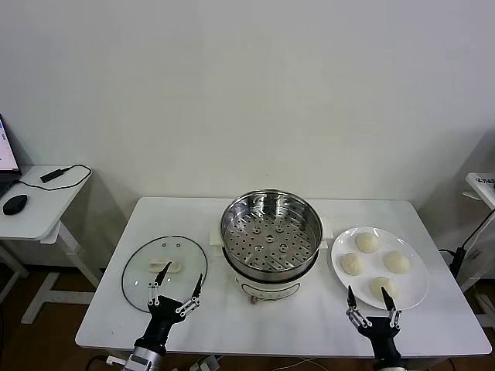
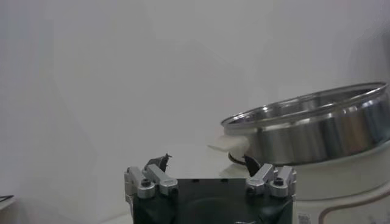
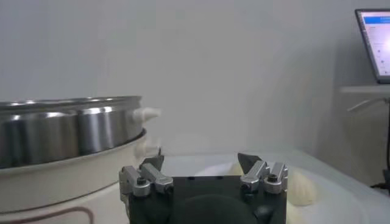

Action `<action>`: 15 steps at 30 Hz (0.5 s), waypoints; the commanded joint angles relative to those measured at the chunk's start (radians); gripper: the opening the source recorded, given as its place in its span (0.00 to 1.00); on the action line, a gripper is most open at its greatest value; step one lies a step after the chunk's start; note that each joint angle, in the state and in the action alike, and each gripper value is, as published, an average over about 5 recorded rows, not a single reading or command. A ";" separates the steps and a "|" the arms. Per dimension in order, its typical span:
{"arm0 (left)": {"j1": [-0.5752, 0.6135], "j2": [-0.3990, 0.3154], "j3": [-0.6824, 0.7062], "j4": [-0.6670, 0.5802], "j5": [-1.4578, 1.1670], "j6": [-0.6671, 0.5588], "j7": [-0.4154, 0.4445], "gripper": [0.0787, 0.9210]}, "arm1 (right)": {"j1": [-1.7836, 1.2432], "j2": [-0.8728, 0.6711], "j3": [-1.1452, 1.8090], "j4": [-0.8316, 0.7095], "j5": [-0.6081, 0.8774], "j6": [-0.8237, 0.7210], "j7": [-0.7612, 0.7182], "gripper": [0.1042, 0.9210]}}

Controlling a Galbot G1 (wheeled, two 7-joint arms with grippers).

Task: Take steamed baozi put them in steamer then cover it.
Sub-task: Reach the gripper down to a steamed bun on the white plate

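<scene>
The steamer [image 1: 271, 236] stands open at the table's middle, its perforated tray bare; it also shows in the left wrist view [image 2: 317, 131] and the right wrist view [image 3: 61, 134]. Several cream-white baozi [image 1: 367, 243] lie on a white plate [image 1: 414, 297] to its right; one baozi [image 3: 301, 185] shows past my right gripper. The glass cover [image 1: 165, 272] lies flat on the table left of the steamer. My left gripper [image 1: 176, 286] is open and empty, over the cover's near edge. My right gripper [image 1: 372, 304] is open and empty at the plate's near edge, by the nearest baozi [image 1: 382, 287].
A white side table [image 1: 31, 205] with a mouse and cable stands far left. Another white stand [image 1: 483, 185] is at the far right, with a laptop screen [image 3: 373, 42] showing in the right wrist view. The table's front edge [image 1: 271, 352] is close to both grippers.
</scene>
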State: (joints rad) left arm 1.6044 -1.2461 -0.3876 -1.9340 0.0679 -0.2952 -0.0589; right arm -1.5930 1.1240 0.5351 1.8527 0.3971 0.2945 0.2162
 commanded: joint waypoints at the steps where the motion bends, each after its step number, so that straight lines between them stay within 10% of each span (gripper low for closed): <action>1: 0.005 0.000 0.001 -0.022 -0.001 -0.001 0.000 0.88 | 0.126 -0.057 0.013 0.002 0.034 -0.089 0.043 0.88; 15: 0.031 -0.016 -0.007 -0.061 0.001 -0.008 -0.003 0.88 | 0.828 -0.388 -0.316 -0.465 0.363 -0.243 -0.025 0.88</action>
State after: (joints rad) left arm 1.6326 -1.2622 -0.3954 -1.9812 0.0687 -0.3028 -0.0624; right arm -1.0275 0.8478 0.3221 1.5434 0.6472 0.1023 0.1849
